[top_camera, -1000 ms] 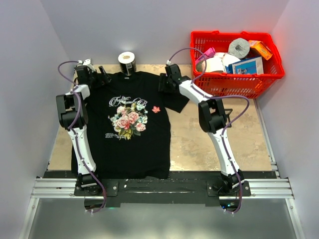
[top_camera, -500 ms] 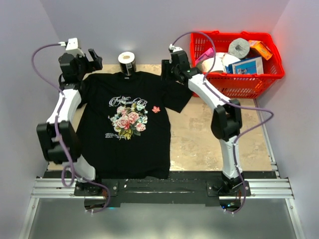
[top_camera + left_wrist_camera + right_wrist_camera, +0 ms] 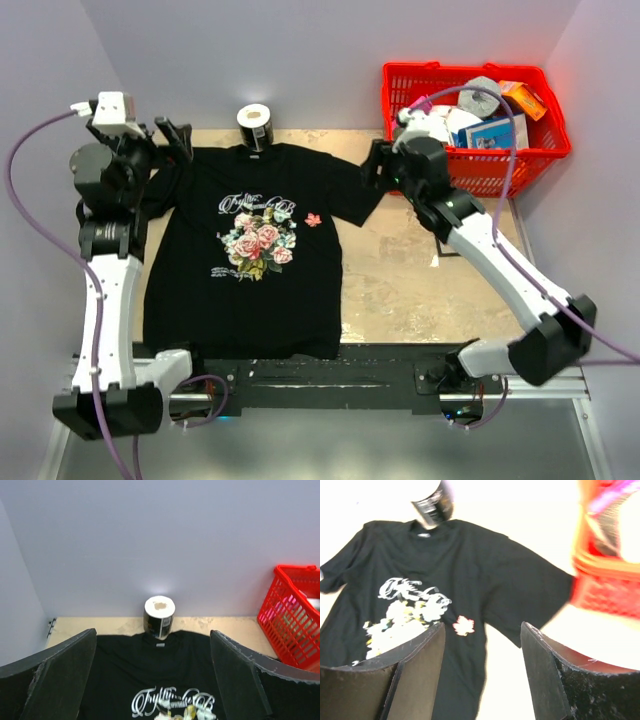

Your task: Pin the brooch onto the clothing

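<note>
1. The black T-shirt lies flat on the table, collar toward the far wall and both sleeves spread out.
2. There's the brooch! The small pinkish-red flower sits on the chest, just beside the rose print on the side nearer the right arm, below the end of the script lettering. Whether its pin goes through the cloth, I cannot tell.
3. The left gripper hangs up high over the shirt's far left shoulder. Its wrist camera shows both fingers spread wide with nothing between them.
4. Through that wide gap the wrist view looks straight at a white roll with a dark label, standing upright right at the collar.
5. The right gripper hovers over the outer edge of the other sleeve, close to the red basket. Its fingers are also parted wide and empty.
6. In the right wrist view, which is blurred, the brooch shows between the two fingertips, well below them on the shirt.
</note>
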{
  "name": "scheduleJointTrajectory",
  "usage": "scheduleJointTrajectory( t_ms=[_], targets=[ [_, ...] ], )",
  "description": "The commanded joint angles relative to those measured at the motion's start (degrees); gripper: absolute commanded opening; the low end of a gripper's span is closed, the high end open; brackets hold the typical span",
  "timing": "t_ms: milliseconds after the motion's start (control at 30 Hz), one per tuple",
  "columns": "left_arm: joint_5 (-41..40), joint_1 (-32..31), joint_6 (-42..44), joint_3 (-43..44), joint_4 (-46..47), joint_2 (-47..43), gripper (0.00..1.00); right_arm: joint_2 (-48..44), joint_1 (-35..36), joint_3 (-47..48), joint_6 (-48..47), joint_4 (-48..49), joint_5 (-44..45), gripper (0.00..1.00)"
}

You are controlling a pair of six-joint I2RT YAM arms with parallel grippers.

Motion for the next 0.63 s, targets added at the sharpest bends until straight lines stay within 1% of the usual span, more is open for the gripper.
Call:
scheduleJointTrajectory(
  t_ms=[0, 33, 133, 200, 300, 600],
  targets=[
    [1.62, 0.09, 1.22, -5.56, -8.07, -7.22, 0.99, -9.49, -0.47, -8.30, 0.15, 2.96, 6.73, 0.66],
    [2.67, 0.09, 1.22, -6.71, -8.07, -10.02, 0.99, -13.17, -0.56, -10.84, 0.32, 3.05, 7.00, 0.66],
    [2.86, 0.18, 0.70, -10.32, -8.42, -14.34, 0.99, -18.63, -0.56, -14.72, 1.29, 3.23, 8.40, 0.67],
    [2.69, 0.18, 0.87, -11.20, -9.99, -15.41, 0.99, -20.31, -0.47, -15.70, 1.47, 2.70, 8.76, 0.68],
    [2.07, 0.09, 0.17, -11.47, -11.93, -16.02, 0.99, -21.29, -0.47, -16.23, 1.47, 1.30, 10.07, 0.68],
    [2.16, 0.09, -0.71, -13.14, -11.94, -15.59, 0.99, -20.85, -0.56, -16.67, 1.29, 0.85, 10.87, 0.68]
  ],
)
